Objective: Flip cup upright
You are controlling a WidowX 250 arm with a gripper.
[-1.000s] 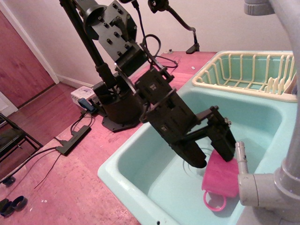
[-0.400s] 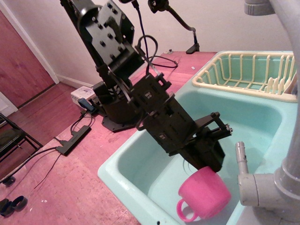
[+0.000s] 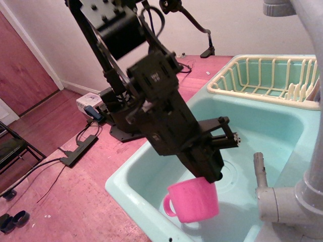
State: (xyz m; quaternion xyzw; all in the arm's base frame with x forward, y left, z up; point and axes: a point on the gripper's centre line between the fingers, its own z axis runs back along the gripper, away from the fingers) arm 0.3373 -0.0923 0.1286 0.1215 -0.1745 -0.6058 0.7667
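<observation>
The pink cup (image 3: 193,200) hangs in my black gripper (image 3: 208,174) above the near part of the teal sink (image 3: 262,126). It is close to upright, its wider rim up under the gripper and its ring handle (image 3: 167,206) sticking out to the left. The gripper is shut on the cup's rim; its fingertips are hidden behind the rim. The cup's base sits just above or on the sink floor; I cannot tell which.
A grey faucet (image 3: 295,151) with a spout stub (image 3: 260,169) stands at the right, close to the cup. A cream dish rack (image 3: 267,78) sits at the sink's far end. The arm's base (image 3: 126,121) and cables stand on the pink counter at the left.
The cup lay on its side by the faucet. The gripper lifted it, turned it toward upright, and carried it left toward the sink's near edge.
</observation>
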